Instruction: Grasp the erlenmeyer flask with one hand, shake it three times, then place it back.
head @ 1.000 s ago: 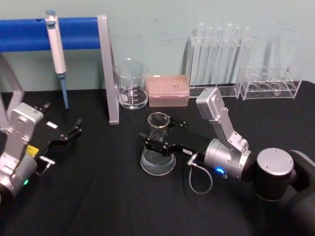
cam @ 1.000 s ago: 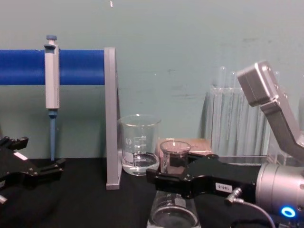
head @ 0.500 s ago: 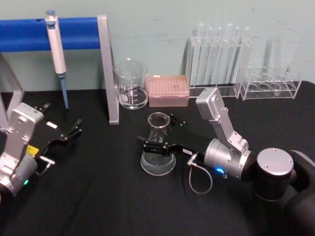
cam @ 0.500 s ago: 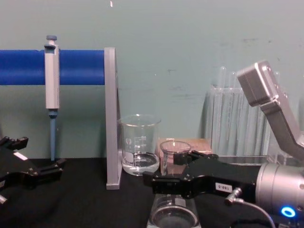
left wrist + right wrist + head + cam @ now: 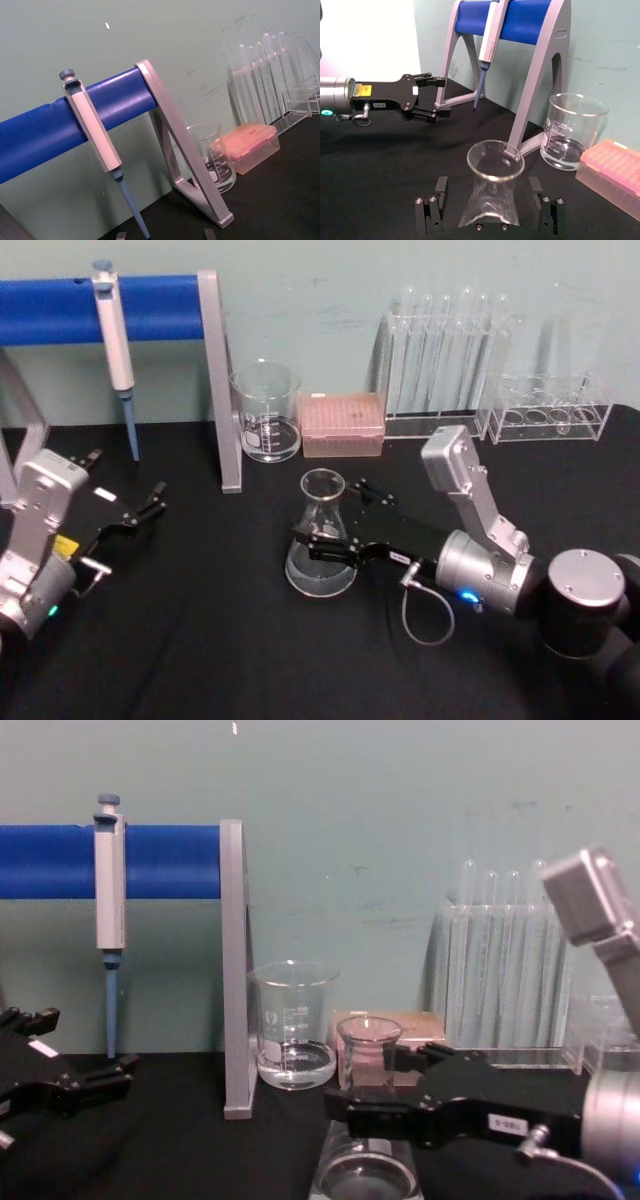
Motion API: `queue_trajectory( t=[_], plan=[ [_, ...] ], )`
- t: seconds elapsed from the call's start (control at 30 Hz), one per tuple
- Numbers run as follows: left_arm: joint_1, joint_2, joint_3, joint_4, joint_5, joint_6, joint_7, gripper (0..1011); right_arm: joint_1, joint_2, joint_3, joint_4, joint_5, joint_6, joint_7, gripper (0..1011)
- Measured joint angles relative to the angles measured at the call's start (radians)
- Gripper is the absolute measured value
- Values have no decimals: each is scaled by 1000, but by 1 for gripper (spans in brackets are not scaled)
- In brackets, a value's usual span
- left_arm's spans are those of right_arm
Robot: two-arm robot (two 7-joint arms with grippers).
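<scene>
- Erlenmeyer flask (image 5: 322, 535) stands upright on the black table (image 5: 200, 640), in front of the beaker (image 5: 266, 410) and the pink tip box (image 5: 342, 424).
- Right gripper (image 5: 335, 525) reaches in from the right with its jaws spread wide, one on either side of the flask's neck; in the right wrist view the fingers (image 5: 440, 187) stand clear of the glass (not gripping).
- Left gripper (image 5: 135, 512) sits well to the left, near the pipette (image 5: 115, 340), jaws apart and empty.
</scene>
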Motion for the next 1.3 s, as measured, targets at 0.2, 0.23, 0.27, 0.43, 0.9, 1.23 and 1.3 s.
queue_trajectory(
  t=[0.2, 0.23, 0.27, 0.43, 0.9, 1.23, 1.3],
  plan=[
    [0, 0, 0, 0, 0, 0, 0, 1001, -39, 43, 16, -58, 14, 6, 1, 1002],
    [0, 0, 0, 0, 0, 0, 0, 1001, -45, 49, 19, -67, 17, 7, 0, 1002],
    [0, 0, 0, 0, 0, 0, 0, 1001, -51, 55, 23, -75, 20, 7, 0, 1002],
    [0, 0, 0, 0, 0, 0, 0, 1001, -86, 96, 44, -127, 41, 9, 1, 1003],
    [0, 0, 0, 0, 0, 0, 0, 1001, -136, 157, 102, -199, 83, 0, -20, 1003],
    [0, 0, 0, 0, 0, 0, 0, 1001, -128, 95, 158, -180, 69, -28, -138, 1002],
    [0, 0, 0, 0, 0, 0, 0, 1001, -124, 73, 170, -170, 55, -34, -170, 1002]
  ],
)
